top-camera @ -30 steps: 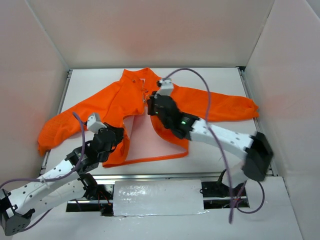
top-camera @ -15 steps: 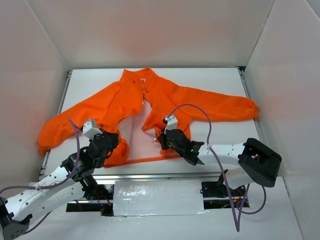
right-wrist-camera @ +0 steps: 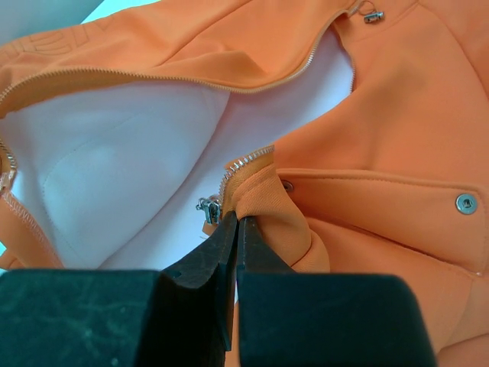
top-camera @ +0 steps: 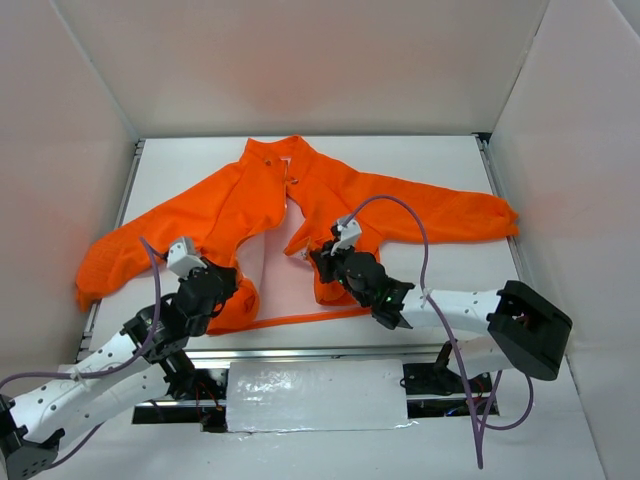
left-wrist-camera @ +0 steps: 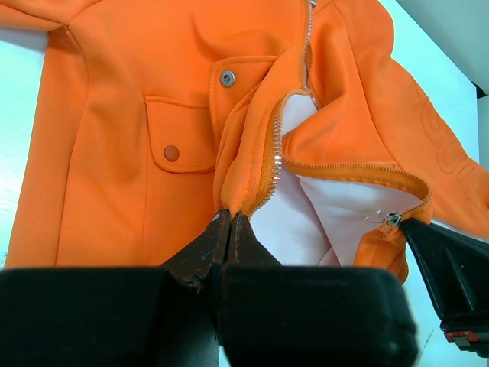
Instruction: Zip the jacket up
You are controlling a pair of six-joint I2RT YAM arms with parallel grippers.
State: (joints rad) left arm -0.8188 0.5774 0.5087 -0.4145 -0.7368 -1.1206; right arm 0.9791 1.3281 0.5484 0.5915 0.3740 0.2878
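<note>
The orange jacket (top-camera: pixel 400 205) lies spread on the white table, front open, pale pink lining (top-camera: pixel 290 275) showing. My left gripper (top-camera: pixel 232 283) is shut on the jacket's left front edge near its hem; in the left wrist view (left-wrist-camera: pixel 231 215) the zipper teeth (left-wrist-camera: pixel 273 157) run up from the jaws. My right gripper (top-camera: pixel 322 256) is shut on the right front edge; in the right wrist view (right-wrist-camera: pixel 238 219) it pinches the fabric beside the silver zipper slider (right-wrist-camera: pixel 207 207). A flapped pocket with snap buttons (left-wrist-camera: pixel 183 134) sits left of the opening.
White walls enclose the table on three sides. The table's front edge (top-camera: pixel 300 345) runs just below the jacket's hem. The sleeves (top-camera: pixel 110 250) reach out to both sides. My right arm's purple cable (top-camera: pixel 410 215) loops over the jacket.
My right gripper came down from the collar area to the lower right front edge, then drew it slightly up and left. My left gripper stayed shut on the left edge, shifting slightly toward the front.
</note>
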